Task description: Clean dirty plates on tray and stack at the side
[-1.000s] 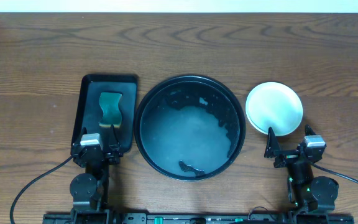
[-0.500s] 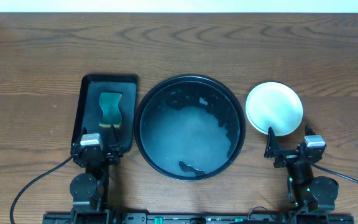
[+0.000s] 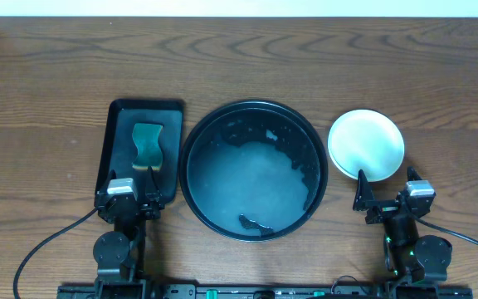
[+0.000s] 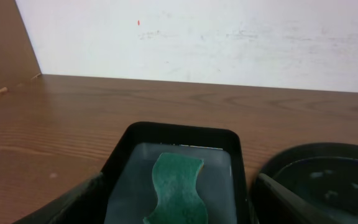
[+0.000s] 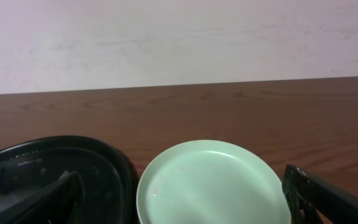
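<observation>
Just ahead of the right jaws, a plate looks set down off the tray point(image 3: 252, 103), cleaned; both jaws wide, empty.

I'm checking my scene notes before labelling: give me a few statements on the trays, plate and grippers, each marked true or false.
1. The green sponge lies in the rectangular tray. True.
2. A plate lies in the round tray. False: only a wet film shows inside it.
3. The mint plate sits on the table, right of the round tray. True.
4. The right gripper grips the mint plate. False: it is open and holds nothing.
5. The left gripper is open. True.
</observation>
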